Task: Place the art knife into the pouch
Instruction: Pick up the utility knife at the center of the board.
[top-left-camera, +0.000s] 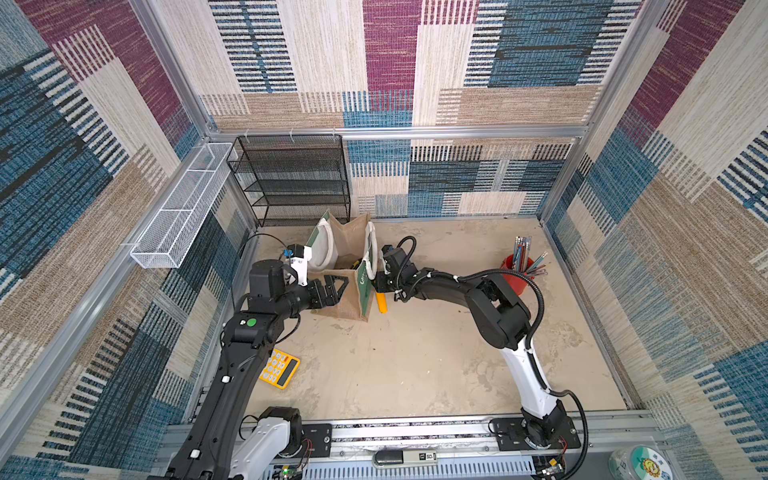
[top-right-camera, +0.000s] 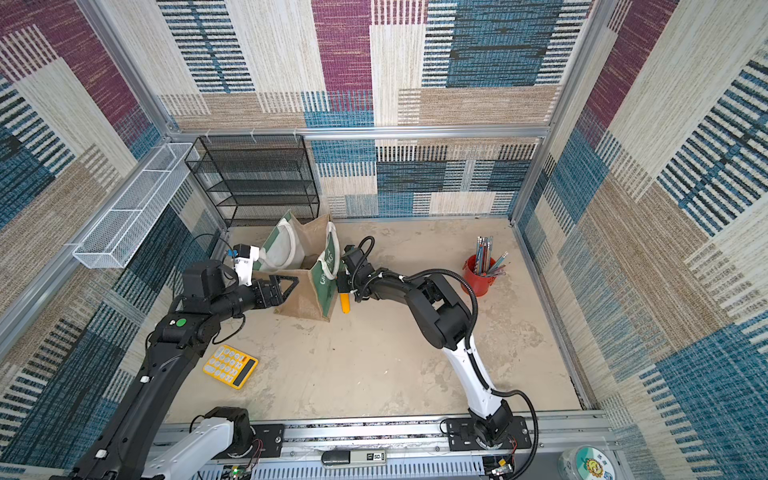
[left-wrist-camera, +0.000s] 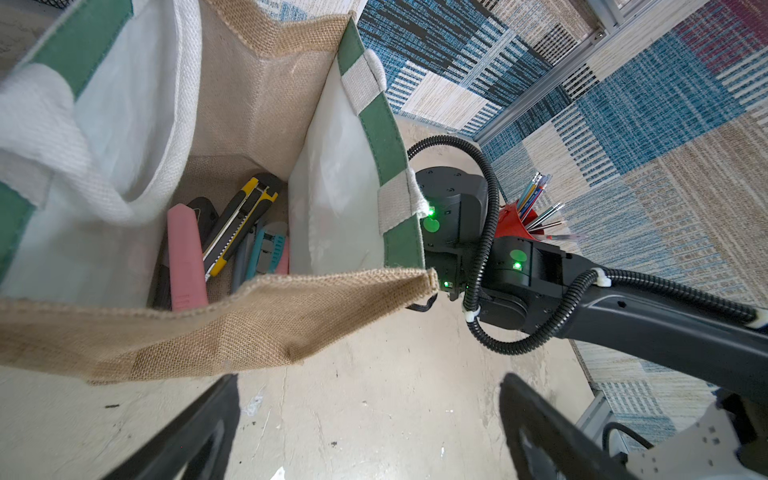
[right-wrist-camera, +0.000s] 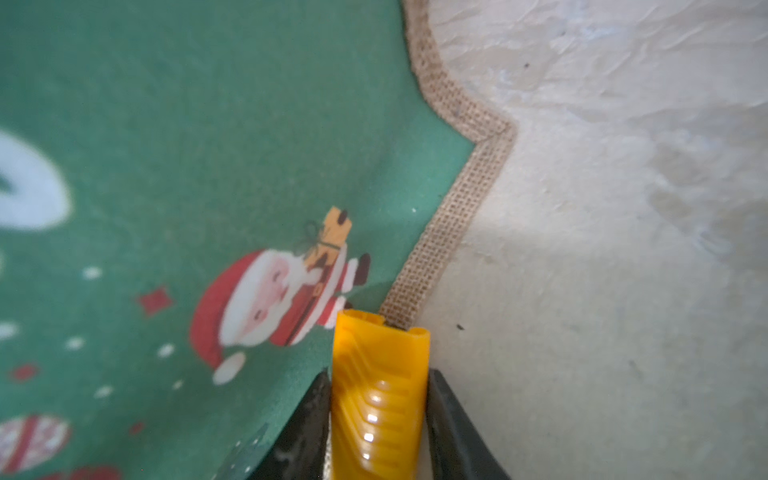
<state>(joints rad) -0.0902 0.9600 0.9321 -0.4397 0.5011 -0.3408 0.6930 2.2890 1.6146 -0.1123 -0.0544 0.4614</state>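
Rt wrist view: art knife (right-wrist-camera: 380, 399) cut off by edge; pouch (right-wrist-camera: 166, 145) print blurry.

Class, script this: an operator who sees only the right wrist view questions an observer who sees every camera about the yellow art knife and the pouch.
Operator: Is the art knife in the pouch yet?
Observer: No; a top view shows the art knife outside the pouch, beside its green panel.
Operator: Is the pouch empty?
Observer: No; the left wrist view shows several cutters in it, a pink cutter among them.
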